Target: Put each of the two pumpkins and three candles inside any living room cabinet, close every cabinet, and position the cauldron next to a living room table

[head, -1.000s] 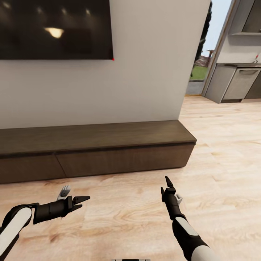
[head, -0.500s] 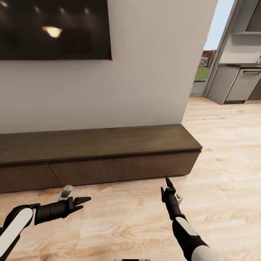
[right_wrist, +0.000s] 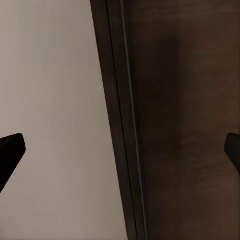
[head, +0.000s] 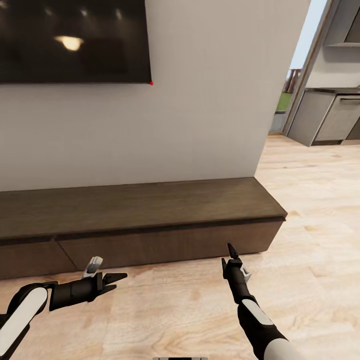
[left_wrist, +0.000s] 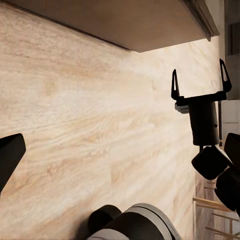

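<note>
While both arms hang low over the floor, the cabinet [head: 145, 210] lies straight ahead, its length crosswise. The right hand [head: 236, 260], fingers apart, is nearer its drawer fronts than the left hand [head: 105, 272], also spread and empty.

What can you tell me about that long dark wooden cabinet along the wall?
The cabinet is a long, low unit of dark brown wood grain with a flat, bare top. It stands on the light wooden floor, its back against the pale wall below a dark screen. Its handleless drawer fronts look shut, a thin seam dividing them. Nothing touches it.
</note>
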Available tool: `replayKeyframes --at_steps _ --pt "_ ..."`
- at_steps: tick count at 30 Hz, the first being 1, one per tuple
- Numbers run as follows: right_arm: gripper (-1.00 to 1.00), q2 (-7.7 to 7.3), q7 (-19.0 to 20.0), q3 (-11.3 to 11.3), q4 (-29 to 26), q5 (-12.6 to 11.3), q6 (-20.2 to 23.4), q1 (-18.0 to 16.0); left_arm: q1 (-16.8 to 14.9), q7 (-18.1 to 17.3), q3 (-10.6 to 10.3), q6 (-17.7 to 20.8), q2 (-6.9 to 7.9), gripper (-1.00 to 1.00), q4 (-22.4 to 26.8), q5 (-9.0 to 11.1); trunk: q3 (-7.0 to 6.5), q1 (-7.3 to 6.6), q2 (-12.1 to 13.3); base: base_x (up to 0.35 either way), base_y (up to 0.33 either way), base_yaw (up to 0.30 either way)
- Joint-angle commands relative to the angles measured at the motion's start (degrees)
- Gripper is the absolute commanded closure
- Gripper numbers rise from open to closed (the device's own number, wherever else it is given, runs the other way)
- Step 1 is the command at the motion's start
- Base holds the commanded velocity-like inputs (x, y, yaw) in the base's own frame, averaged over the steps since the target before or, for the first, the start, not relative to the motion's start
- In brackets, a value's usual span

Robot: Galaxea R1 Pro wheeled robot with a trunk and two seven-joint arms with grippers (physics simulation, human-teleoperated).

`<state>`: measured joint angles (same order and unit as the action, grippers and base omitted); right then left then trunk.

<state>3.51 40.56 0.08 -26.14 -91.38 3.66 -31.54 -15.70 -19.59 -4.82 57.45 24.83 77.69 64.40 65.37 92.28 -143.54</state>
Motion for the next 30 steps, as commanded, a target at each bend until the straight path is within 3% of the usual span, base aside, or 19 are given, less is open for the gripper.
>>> replayKeyframes --at_steps 1,16,30 --pt "-1.0 0.01 0.2 0.0 0.0 -0.6 0.4 0.0 0.0 -0.5 -0.1 0.1 0.02 -1.0 0.0 -0.4 0.05 0.01 0.0 0.189 0.0 0.0" --pt "-1.0 0.01 0.2 0.0 0.0 -0.5 0.4 0.0 0.0 -0.5 -0.2 0.0 -0.07 -1.0 -0.1 -0.4 0.05 0.01 0.0 0.161 0.0 0.0" --pt "-1.0 0.01 0.2 0.0 0.1 -0.5 0.4 0.0 0.0 -0.5 -0.5 0.0 -0.21 -1.0 0.0 -0.4 0.05 0.01 0.0 0.063 0.0 0.0"
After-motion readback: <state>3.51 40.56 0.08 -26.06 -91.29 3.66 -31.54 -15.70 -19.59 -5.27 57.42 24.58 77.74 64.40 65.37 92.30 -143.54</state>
